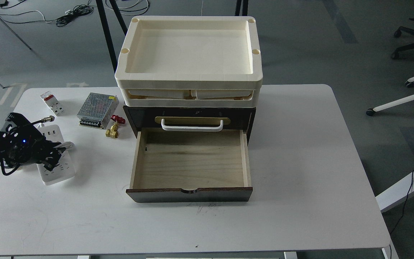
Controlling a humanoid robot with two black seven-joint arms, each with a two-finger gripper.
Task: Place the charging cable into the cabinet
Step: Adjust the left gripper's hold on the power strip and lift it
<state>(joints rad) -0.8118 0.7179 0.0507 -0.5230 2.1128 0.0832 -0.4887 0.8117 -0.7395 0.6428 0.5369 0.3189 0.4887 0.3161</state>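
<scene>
The charging cable (pixel 63 169), a white cable in my left gripper with its end (pixel 67 145) sticking out to the right, is over a flat white power strip that is at the table's left side and now lies at an angle. My left gripper (pixel 51 157) sits over the strip's middle, its dark fingers closed on the cable. The arm hides the strip's left part. The cabinet (pixel 189 194) is at the table's middle, a dark brown box with its lower drawer (pixel 189 162) pulled out and empty. A white bar handle (pixel 192 126) is on the shut drawer above. My right gripper is out of view.
Cream plastic trays (pixel 189 77) are stacked on the cabinet. A small white breaker (pixel 51 102), a metal mesh power supply (pixel 97 109) and a brass valve with a red handle (pixel 113 130) lie behind the strip, left of the cabinet.
</scene>
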